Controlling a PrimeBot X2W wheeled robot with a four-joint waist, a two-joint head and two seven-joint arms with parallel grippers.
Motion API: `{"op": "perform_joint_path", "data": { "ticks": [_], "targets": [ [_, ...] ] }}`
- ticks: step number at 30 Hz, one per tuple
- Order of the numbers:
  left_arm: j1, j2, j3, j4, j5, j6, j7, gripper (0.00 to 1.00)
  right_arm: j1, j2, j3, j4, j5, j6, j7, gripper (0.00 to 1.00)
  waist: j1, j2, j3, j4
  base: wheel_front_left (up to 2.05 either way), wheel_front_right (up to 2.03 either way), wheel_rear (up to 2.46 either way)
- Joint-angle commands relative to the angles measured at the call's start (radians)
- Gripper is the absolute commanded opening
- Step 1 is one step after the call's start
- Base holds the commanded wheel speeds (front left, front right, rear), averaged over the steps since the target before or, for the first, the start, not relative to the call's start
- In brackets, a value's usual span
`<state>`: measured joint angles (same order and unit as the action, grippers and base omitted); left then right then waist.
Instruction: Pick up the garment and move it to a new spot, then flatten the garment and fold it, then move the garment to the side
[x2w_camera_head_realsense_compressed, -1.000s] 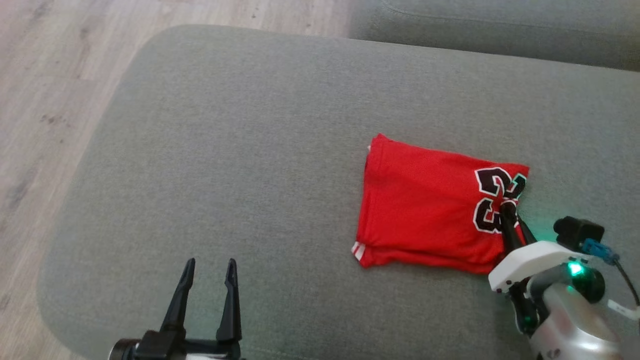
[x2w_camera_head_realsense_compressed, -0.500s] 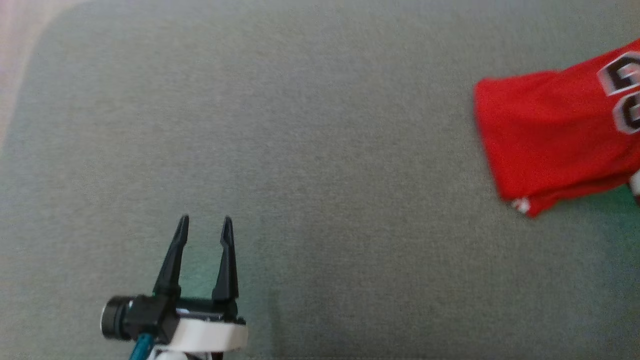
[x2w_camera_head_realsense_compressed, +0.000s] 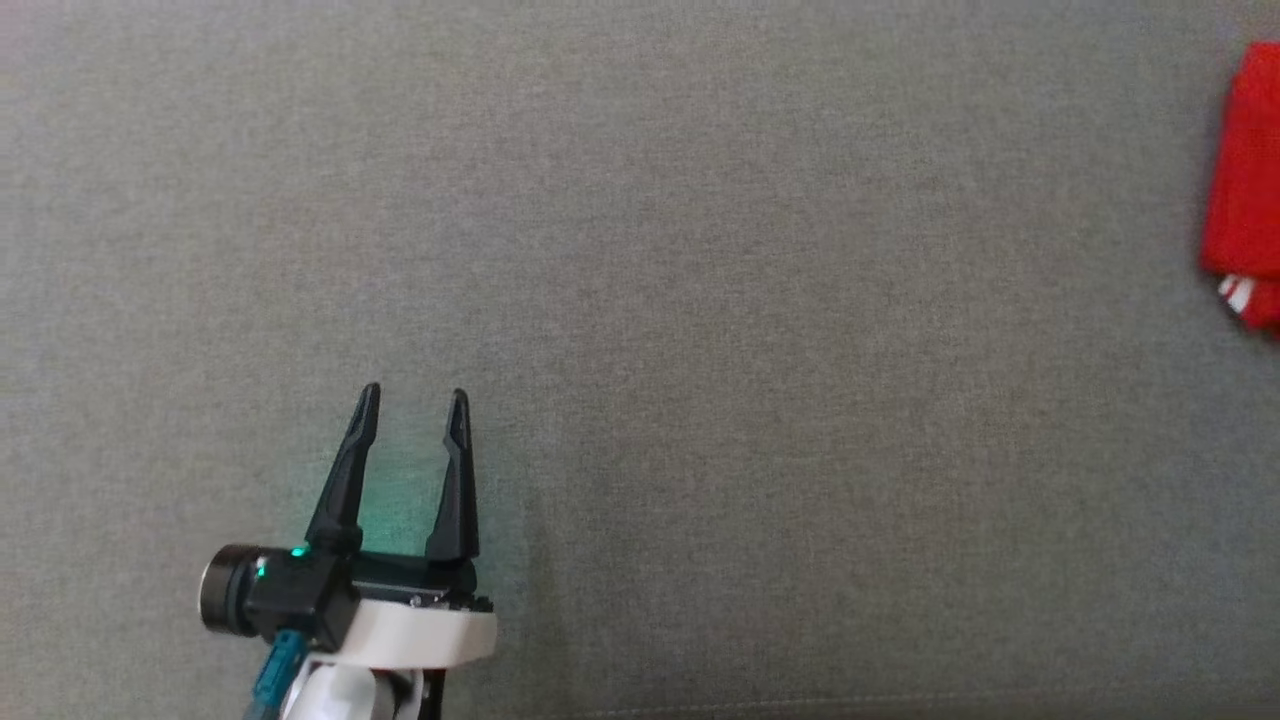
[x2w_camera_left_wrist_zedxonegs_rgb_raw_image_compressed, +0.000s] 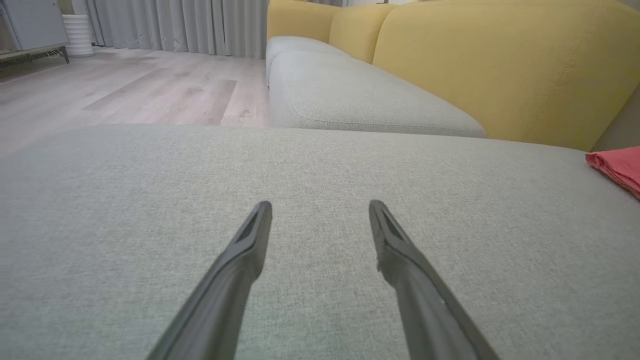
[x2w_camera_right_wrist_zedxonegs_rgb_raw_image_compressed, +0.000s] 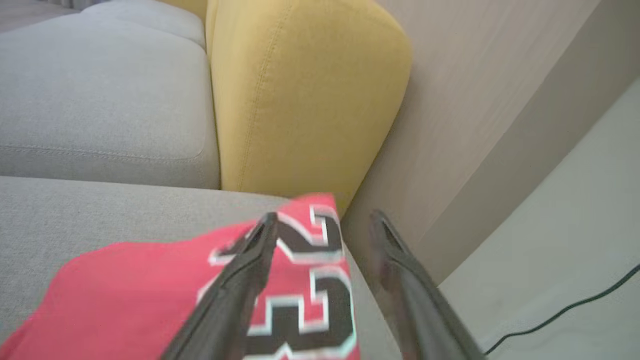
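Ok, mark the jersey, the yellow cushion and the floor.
jersey (x2w_camera_right_wrist_zedxonegs_rgb_raw_image_compressed: 125, 285): right wrist view, plain red cloth left of the number.
yellow cushion (x2w_camera_right_wrist_zedxonegs_rgb_raw_image_compressed: 300, 90): right wrist view, middle of its broad face.
floor (x2w_camera_left_wrist_zedxonegs_rgb_raw_image_compressed: 125, 90): left wrist view, pale wood planks.

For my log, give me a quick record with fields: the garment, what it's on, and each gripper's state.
garment: folded red fabric jersey with black-and-white numerals, lying flat
surface: grey fabric sofa cushion
left gripper: open, empty, well apart from jersey
right gripper: open, above jersey's numbered end, gripping nothing
behind: yellow upholstered backrest
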<state>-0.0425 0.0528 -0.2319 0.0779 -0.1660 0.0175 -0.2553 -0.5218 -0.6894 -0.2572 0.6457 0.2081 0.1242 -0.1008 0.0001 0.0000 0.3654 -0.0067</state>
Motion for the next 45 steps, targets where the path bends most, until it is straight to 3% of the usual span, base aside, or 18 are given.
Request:
{"op": "perform_joint_path", "data": {
  "ticks": [1, 5, 6, 8, 13, 17, 21, 25, 33, 42, 43, 45],
  "targets": [
    [-0.027, -0.003, 0.029, -0.024, 0.001, 0.007, -0.006, 1.00, 0.036, -0.017, -0.029, -0.069, -0.057, 0.007, -0.008, 1.00, -0.0001, 0.0000, -0.022, 0.007, 0.00, 0.00, 0.00],
    [-0.021, -0.003, 0.029, -0.022, -0.007, 0.035, -0.006, 1.00, 0.076, 0.112, -0.079, -0.162, -0.174, 0.007, -0.051, 1.00, -0.0001, 0.0000, -0.084, 0.024, 0.00, 0.00, 0.00],
    [-0.021, -0.003, 0.029, -0.022, -0.007, 0.035, -0.006, 1.00, 0.076, 0.112, -0.079, -0.162, -0.174, 0.007, -0.051, 1.00, -0.0001, 0.0000, -0.084, 0.024, 0.00, 0.00, 0.00],
    [-0.010, -0.003, 0.030, -0.022, -0.011, 0.053, -0.006, 1.00, 0.115, 0.202, -0.070, -0.198, -0.203, 0.007, -0.069, 1.00, -0.0001, 0.0000, -0.130, 0.035, 0.00, 0.00, 0.00],
    [0.040, -0.003, 0.028, -0.015, -0.033, 0.085, -0.006, 1.00, 0.238, 0.387, 0.078, -0.249, -0.164, 0.007, -0.120, 1.00, -0.0001, 0.0000, -0.265, 0.063, 0.00, 0.00, 0.00],
    [0.087, -0.003, 0.024, 0.001, -0.033, 0.104, -0.006, 1.00, 0.354, 0.484, 0.236, -0.262, -0.078, 0.007, -0.152, 1.00, -0.0001, 0.0000, -0.368, 0.090, 0.00, 0.00, 0.00],
    [0.116, -0.003, 0.028, 0.008, -0.021, 0.117, -0.006, 1.00, 0.442, 0.530, 0.355, -0.304, 0.027, 0.007, -0.160, 1.00, -0.0001, 0.0000, -0.427, 0.110, 0.00, 0.00, 0.00],
    [0.140, -0.003, 0.033, 0.023, -0.004, 0.131, -0.006, 1.00, 0.539, 0.572, 0.395, -0.377, 0.049, 0.007, -0.161, 1.00, -0.0001, 0.0000, -0.466, 0.126, 0.00, 0.00, 0.00],
    [0.169, -0.003, 0.035, 0.006, 0.042, 0.065, -0.006, 1.00, 0.670, 0.628, 0.350, -0.462, -0.038, 0.007, -0.161, 1.00, -0.0001, 0.0000, -0.493, 0.132, 0.00, 0.00, 0.00],
    [0.174, -0.003, 0.034, 0.007, 0.053, 0.057, -0.006, 1.00, 0.685, 0.638, 0.350, -0.469, -0.050, 0.007, -0.161, 1.00, -0.0001, 0.0000, -0.493, 0.099, 0.00, 0.00, 0.00],
    [0.212, 0.000, 0.004, 0.046, 0.046, 0.061, 0.000, 0.00, 0.719, 0.645, 0.325, -0.433, -0.042, 0.000, -0.147, 0.00, -0.0001, 0.0000, -0.493, 0.100, 0.00, 0.00, 0.00],
    [0.218, 0.000, 0.002, 0.077, 0.046, 0.061, 0.001, 0.00, 0.723, 0.645, 0.326, -0.402, -0.042, 0.000, -0.146, 0.00, -0.0001, 0.0000, -0.493, 0.100, 0.00, 0.00, 0.00]
  ]
}}
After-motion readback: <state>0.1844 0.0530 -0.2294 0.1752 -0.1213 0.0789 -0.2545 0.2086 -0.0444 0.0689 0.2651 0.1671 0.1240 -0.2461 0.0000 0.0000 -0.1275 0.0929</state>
